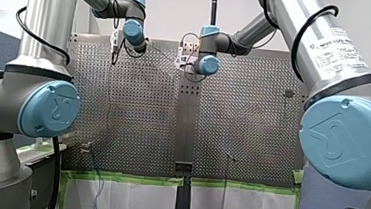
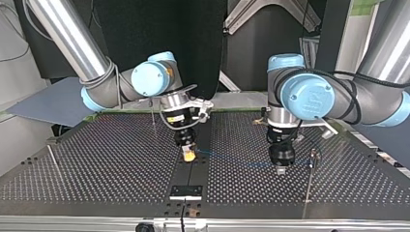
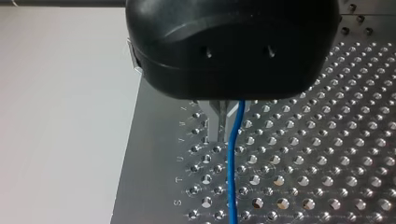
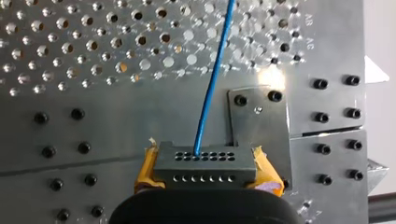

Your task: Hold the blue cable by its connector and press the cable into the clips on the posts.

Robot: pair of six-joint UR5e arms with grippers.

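Connector (image 4: 205,164): grey block with two rows of small holes, clamped between the yellow pads of the right gripper (image 4: 208,179), low over the bench (image 4: 70,135)
Blue cable (image 4: 212,84): leaves a hole in the connector's upper row and runs ahead of the right gripper over the perforated plate; in the top view it stretches just above the bench from the right gripper across to the left gripper (image 3: 225,122)
Left gripper: black body, with the cable running on from under it over the bench; whether it grips the cable cannot be told
Post (image 2: 308,180): thin, upright, just beside the left gripper at the top view's right
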